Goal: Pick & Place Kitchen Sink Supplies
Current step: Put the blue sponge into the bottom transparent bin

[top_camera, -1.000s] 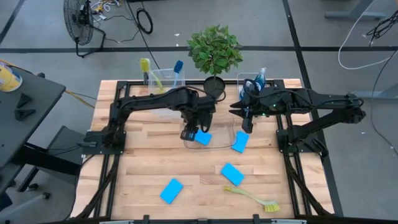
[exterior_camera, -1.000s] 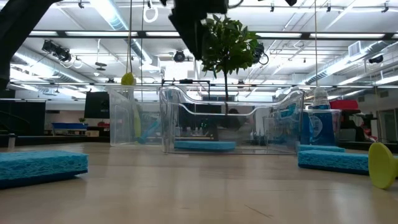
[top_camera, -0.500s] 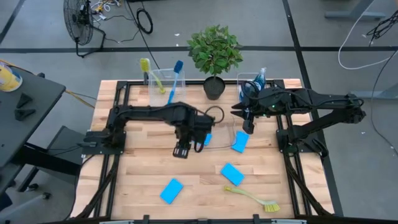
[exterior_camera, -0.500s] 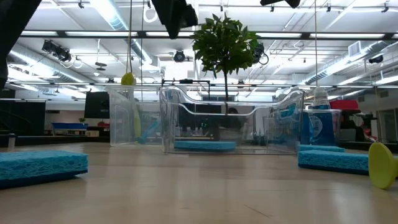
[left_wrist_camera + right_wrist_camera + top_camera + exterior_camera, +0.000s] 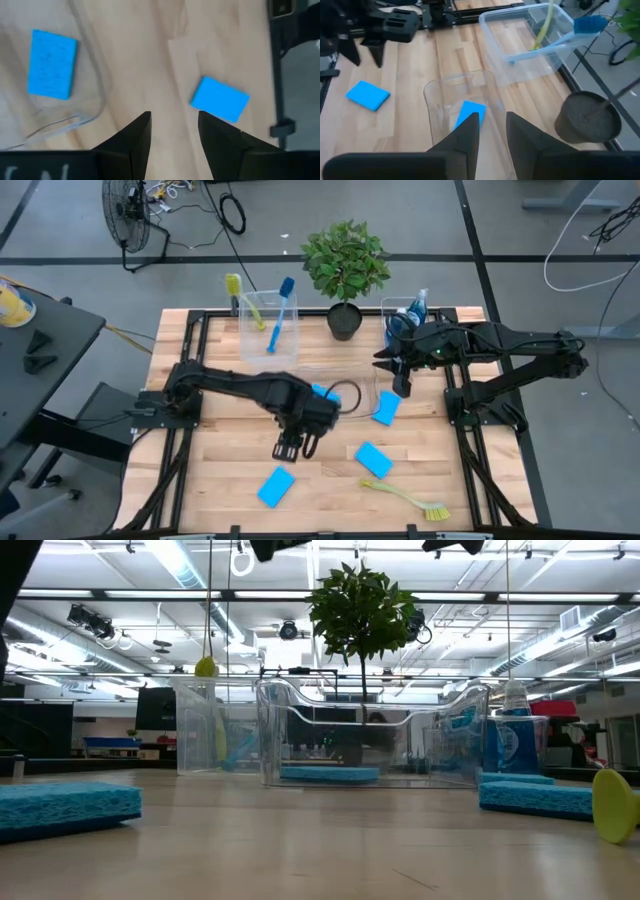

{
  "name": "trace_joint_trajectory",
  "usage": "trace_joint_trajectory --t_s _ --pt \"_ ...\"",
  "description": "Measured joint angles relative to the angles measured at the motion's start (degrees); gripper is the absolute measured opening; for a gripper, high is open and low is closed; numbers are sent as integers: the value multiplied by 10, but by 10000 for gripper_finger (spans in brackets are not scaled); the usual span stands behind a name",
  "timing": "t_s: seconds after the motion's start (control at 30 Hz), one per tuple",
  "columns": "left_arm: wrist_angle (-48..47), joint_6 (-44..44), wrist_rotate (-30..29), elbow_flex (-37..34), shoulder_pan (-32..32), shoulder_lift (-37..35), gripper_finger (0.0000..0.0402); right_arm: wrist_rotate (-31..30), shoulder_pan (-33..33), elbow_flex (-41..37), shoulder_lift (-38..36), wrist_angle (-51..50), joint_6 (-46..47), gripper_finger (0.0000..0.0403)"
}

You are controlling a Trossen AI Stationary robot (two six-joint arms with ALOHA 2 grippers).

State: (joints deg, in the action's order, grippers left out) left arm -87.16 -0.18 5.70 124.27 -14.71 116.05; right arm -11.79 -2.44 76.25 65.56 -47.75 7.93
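**Left arm lining up on the near-left sponge**

Target sponge (image 5: 276, 486) lies flat near-left, just to the near side of left gripper (image 5: 292, 446); fingers part open, empty; drop square over it, pinch the short sides. One sponge (image 5: 322, 391) already in middle bin (image 5: 352, 385). Right gripper (image 5: 401, 383) waits far right, part open, empty. Brush (image 5: 408, 499) well apart; path looks clear.

Four flat blue sponges lay spread out: one (image 5: 322, 392) inside a clear bin, three (image 5: 386, 408) (image 5: 374, 459) (image 5: 276, 486) on the bare table. A yellow-green brush (image 5: 407, 498) lay near the front edge; two more brushes (image 5: 280, 312) stood tilted in a rear bin. Blue-liquid bottles (image 5: 417, 307) stood in another.
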Motion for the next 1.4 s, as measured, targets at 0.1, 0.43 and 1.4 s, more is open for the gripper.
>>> trace_joint_trajectory --t_s 0.1,0.43,1.4 --pt "4 -45 -8 0 -27 0 167 13 0 0 0 0 -7 98" --pt "0 -226 -42 0 -147 1 167 24 0 0 0 -9 -28 98" --pt "13 -451 -188 -143 -295 33 167 24 0 0 0 -7 68 98"
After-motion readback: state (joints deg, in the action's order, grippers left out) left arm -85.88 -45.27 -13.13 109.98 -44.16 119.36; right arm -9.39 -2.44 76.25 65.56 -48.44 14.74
